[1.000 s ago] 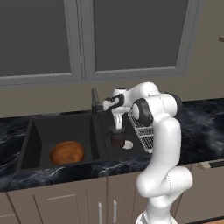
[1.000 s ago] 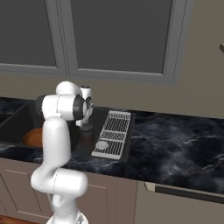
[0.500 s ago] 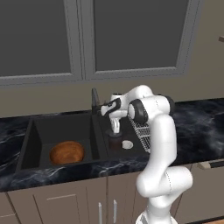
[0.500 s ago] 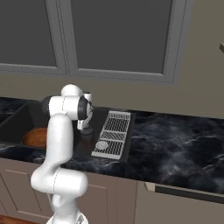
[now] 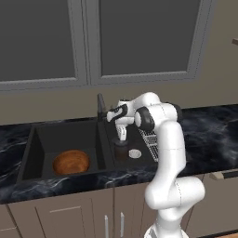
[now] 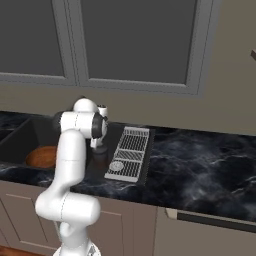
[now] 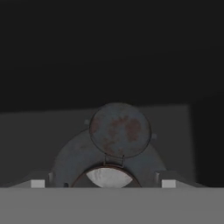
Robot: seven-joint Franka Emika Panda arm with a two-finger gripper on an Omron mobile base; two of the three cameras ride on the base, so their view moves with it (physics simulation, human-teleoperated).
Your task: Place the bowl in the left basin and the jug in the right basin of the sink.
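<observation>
Left base view: the sink (image 5: pixel 32 139) sits in the left-centre of the frame, set in the black marble worktop (image 5: pixel 209 125). The bowl (image 5: pixel 70 161) lies on the floor of the left basin (image 5: pixel 65 137), at lower left of centre. The jug (image 5: pixel 121 149) stands upright in the right basin (image 5: pixel 132 160), beside the round silver drain (image 5: pixel 135 153). The claw (image 5: pixel 122 135) points down at frame centre, directly above the jug's top; whether it touches the jug cannot be told here. The dark faucet (image 5: pixel 100 106) stands behind the divider.

Right base view: the arm covers most of the sink at left of centre. The bowl (image 6: pixel 42 156) shows at the left edge of the arm, in the basin. The jug (image 6: pixel 101 156) shows just below the wrist, partly hidden. A wire rack (image 6: pixel 130 152) lies to the right of it.

Hand view: the jug's round cap (image 7: pixel 120 130) fills the lower centre, with its shoulders below. The claw (image 7: pixel 103 183) has its fingertips (image 7: pixel 37 183) spread wide at the bottom edge, one either side of the jug, clear of it, gripping nothing.
</observation>
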